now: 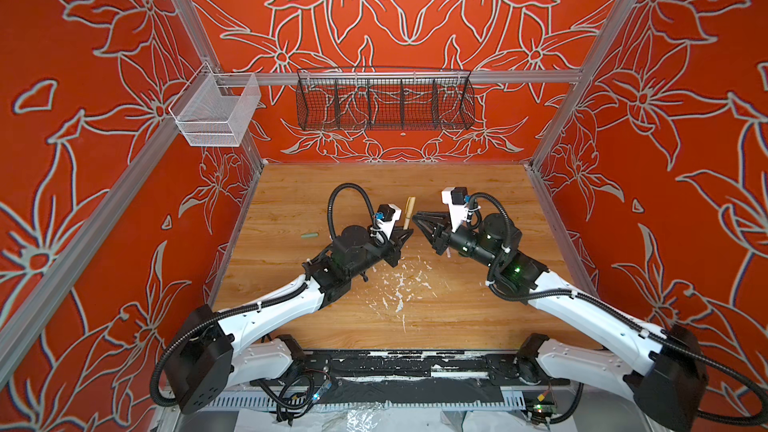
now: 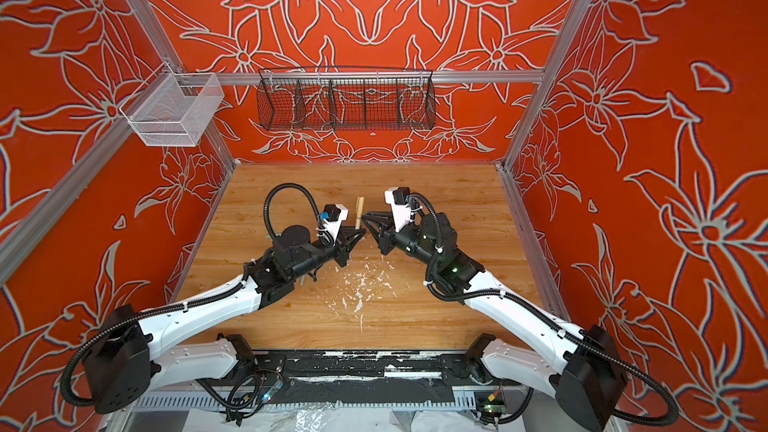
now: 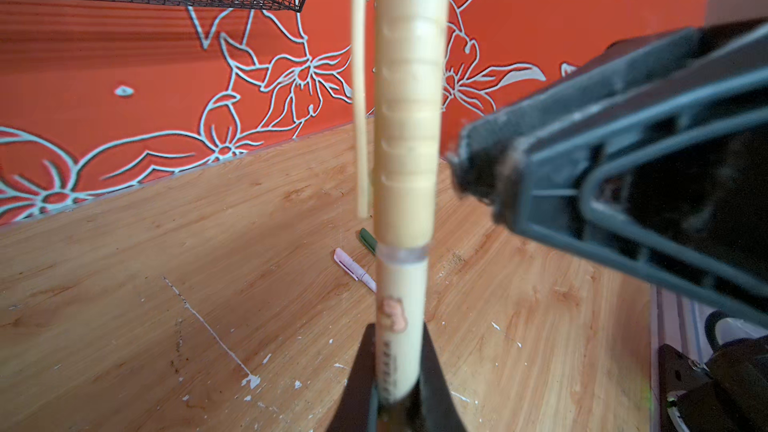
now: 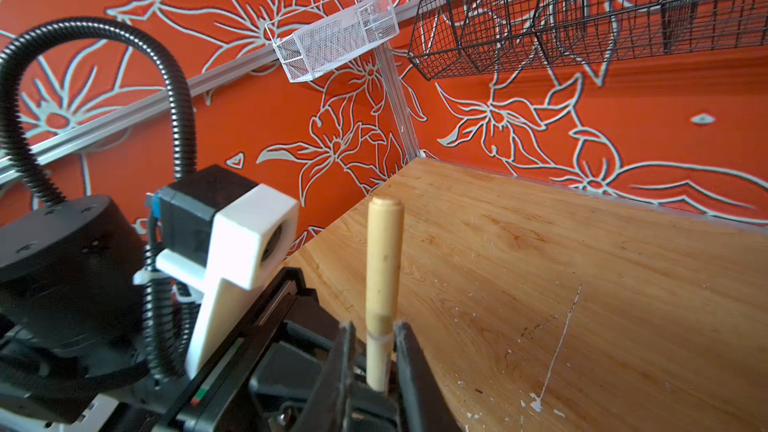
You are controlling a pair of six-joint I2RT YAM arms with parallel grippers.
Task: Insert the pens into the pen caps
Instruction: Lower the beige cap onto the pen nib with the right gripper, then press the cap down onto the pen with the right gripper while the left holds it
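Observation:
A tan pen (image 3: 401, 284) stands upright in my left gripper (image 3: 397, 328), which is shut on its barrel. A tan pen cap (image 3: 407, 118) sits over the pen's upper end, with its clip along one side. In both top views the capped pen (image 1: 409, 210) (image 2: 359, 209) rises between the two grippers above the table's middle. My left gripper (image 1: 409, 232) (image 2: 362, 232) is under it. My right gripper (image 1: 417, 220) (image 2: 365, 220) (image 4: 375, 326) is close beside the cap (image 4: 384, 263), jaws a little apart and gripping nothing.
A short pale green pen cap (image 1: 309, 235) lies on the wooden table (image 1: 478, 309), left of my left arm. A pink pen (image 3: 353, 268) and a dark green piece (image 3: 368, 238) lie on the table behind the tan pen. Black wire basket (image 1: 384, 101) and white mesh basket (image 1: 216, 112) hang on the walls.

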